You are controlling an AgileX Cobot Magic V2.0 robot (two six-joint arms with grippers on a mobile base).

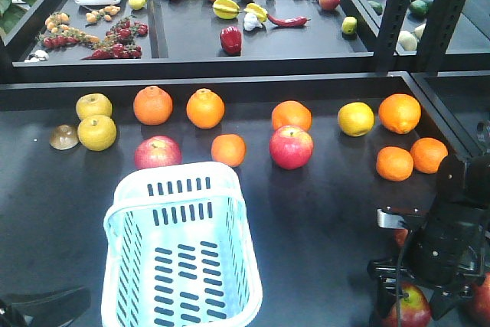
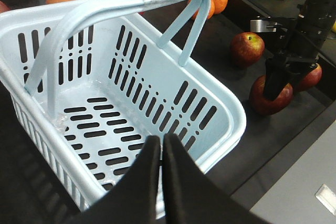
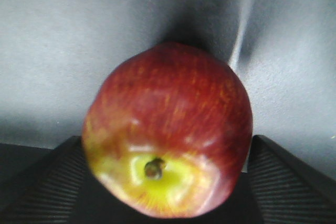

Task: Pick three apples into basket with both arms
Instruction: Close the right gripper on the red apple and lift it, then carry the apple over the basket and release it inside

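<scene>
A dark red apple with a yellow-green stem patch lies on the black table between my right gripper's ribbed fingers, which touch both its sides. The front view shows the same apple under the right gripper at the bottom right. A second apple lies at the right edge, and a third apple lies just beyond. The pale blue basket stands empty at the front centre. My left gripper hovers shut low over the table to the left of the basket, holding nothing.
Brighter red apples, oranges and yellow fruit lie in a row behind the basket. A raised black shelf with more produce runs along the back. The basket's handle stands upright.
</scene>
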